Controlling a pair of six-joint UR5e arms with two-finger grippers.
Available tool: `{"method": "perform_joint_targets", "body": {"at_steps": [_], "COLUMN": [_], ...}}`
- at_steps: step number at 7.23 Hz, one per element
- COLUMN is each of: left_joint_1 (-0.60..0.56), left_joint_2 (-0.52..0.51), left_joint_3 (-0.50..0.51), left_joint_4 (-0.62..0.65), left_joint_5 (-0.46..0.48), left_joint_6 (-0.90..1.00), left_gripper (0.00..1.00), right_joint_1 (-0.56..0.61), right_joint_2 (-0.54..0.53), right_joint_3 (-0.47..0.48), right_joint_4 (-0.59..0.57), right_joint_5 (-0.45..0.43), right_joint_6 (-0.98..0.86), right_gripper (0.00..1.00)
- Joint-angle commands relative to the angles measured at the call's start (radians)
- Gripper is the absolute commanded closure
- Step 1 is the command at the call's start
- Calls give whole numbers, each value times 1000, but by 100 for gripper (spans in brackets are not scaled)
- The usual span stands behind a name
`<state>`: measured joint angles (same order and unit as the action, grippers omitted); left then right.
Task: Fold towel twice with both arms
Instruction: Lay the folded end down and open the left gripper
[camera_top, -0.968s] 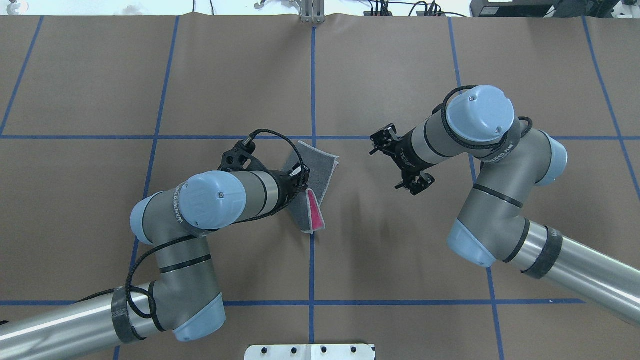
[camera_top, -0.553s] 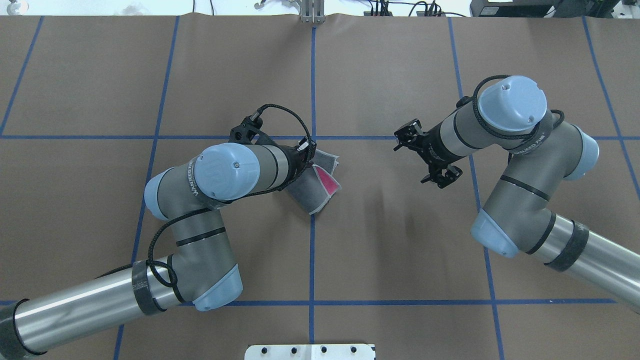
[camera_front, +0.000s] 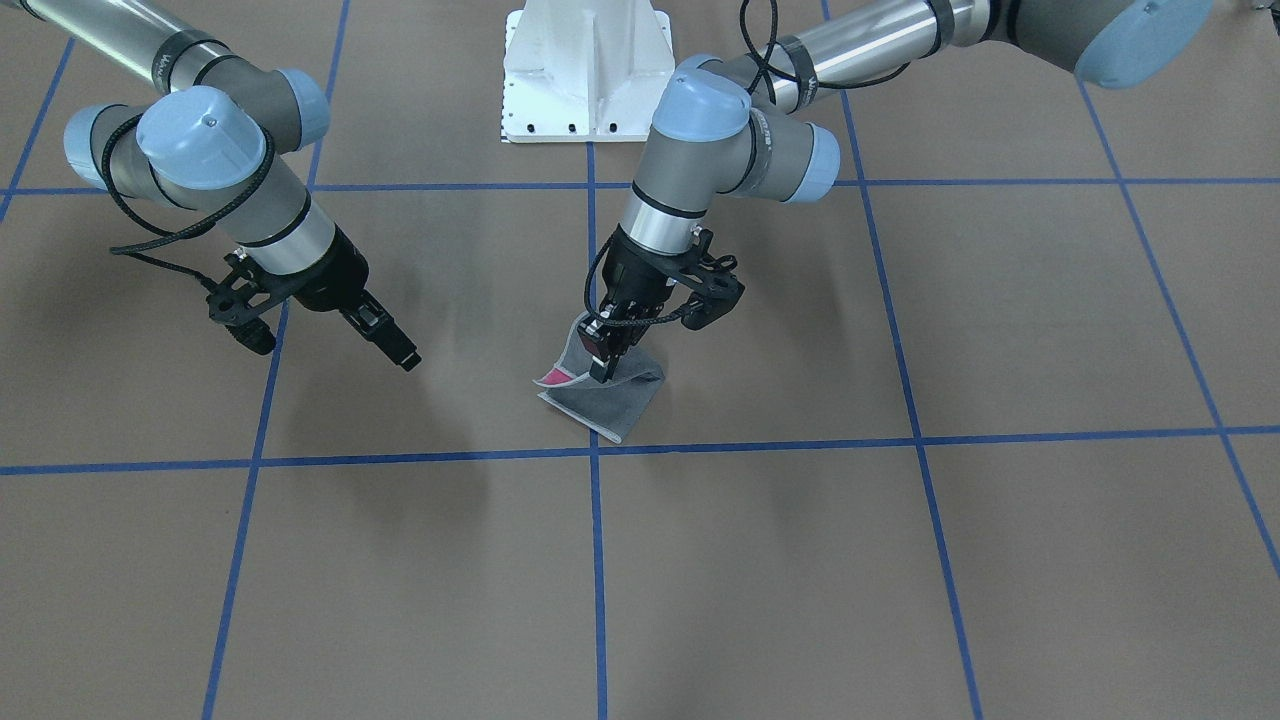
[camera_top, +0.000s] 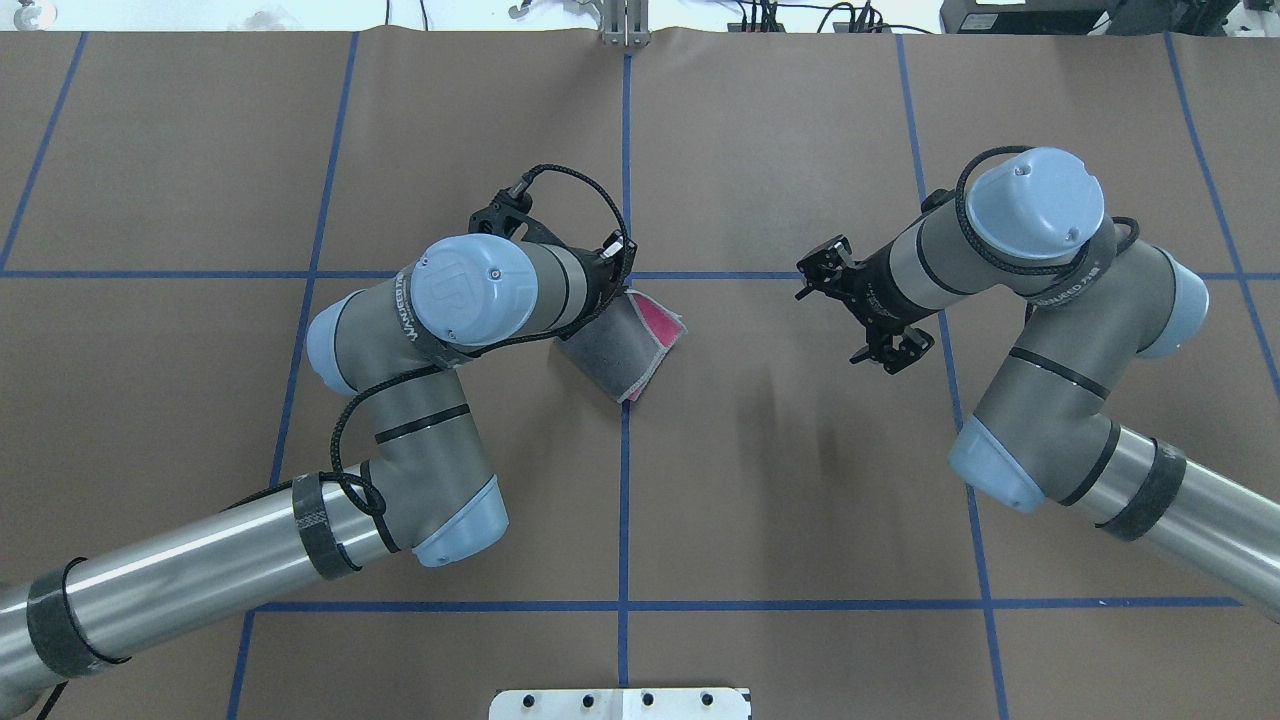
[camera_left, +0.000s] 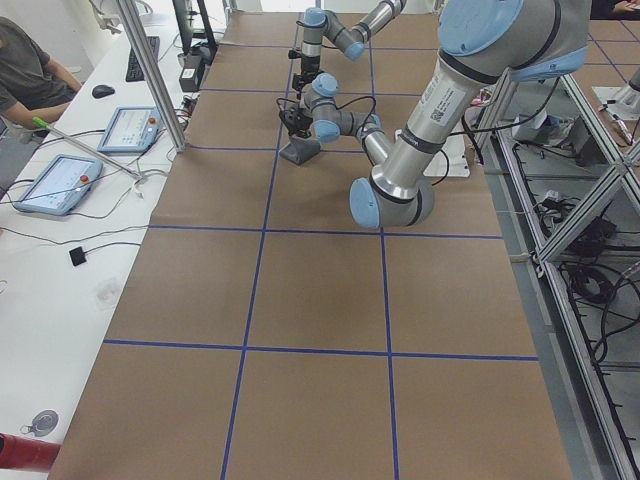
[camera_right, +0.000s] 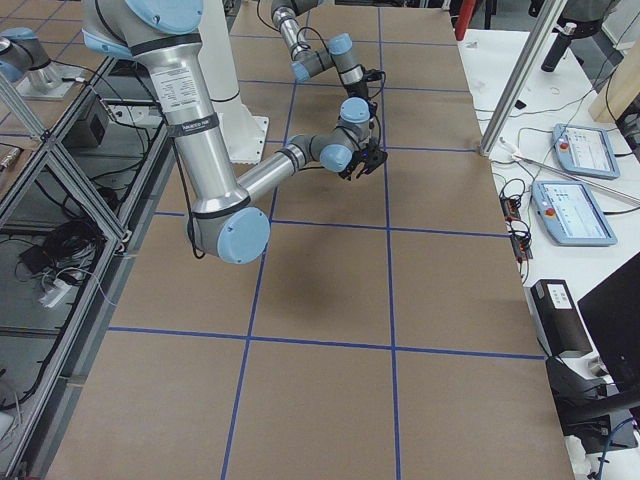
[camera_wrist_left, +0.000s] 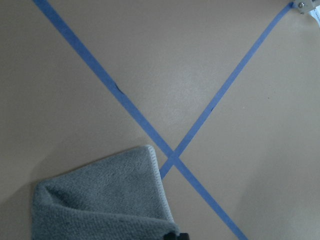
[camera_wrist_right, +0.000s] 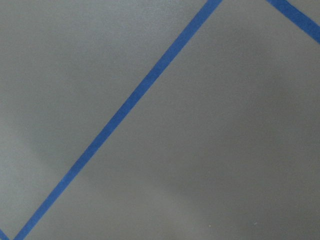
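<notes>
Left end effector (camera_front: 603, 368) is pinched on a raised edge of the towel (camera_front: 612, 402), mid tabletop (camera_front: 900, 560); right end effector (camera_front: 404, 357) looks open, empty, well apart. I'd lay that edge flush before letting go.

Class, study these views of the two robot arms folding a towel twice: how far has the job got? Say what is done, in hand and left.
Done, apparently: the small pink-and-grey terry towel lies doubled, grey face outward, a pink strip showing. In hand: the black left gripper pinches its raised edge. The black right gripper hangs apart, empty. Left: lay that edge down, release.
</notes>
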<state>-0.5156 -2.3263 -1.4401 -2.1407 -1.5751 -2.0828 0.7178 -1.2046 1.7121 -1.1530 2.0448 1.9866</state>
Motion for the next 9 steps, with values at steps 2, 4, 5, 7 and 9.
{"method": "perform_joint_targets", "body": {"at_steps": [2,4,5,7,9], "left_joint_1": [-24,-32,-32,-40,-49], "left_joint_2": [-5,-18,-43,-56,-82], "left_joint_3": [33,59,91,115,173], "left_joint_4": [-4,-7,-8,-10,-31], "left_joint_5": [0,0,0,1,3], "left_joint_6": [21,21,21,21,24], "left_gripper": [100,100,100,100,1], "right_joint_1": [0,0,0,0,0], "right_joint_2": [0,0,-1,-3,-3], "right_joint_3": [1,3,4,6,6], "right_joint_4": [-1,-1,-1,-1,-2], "right_joint_5": [0,0,-1,-3,-6], "right_joint_6": [0,1,1,3,3], "right_gripper": [0,0,0,0,0]}}
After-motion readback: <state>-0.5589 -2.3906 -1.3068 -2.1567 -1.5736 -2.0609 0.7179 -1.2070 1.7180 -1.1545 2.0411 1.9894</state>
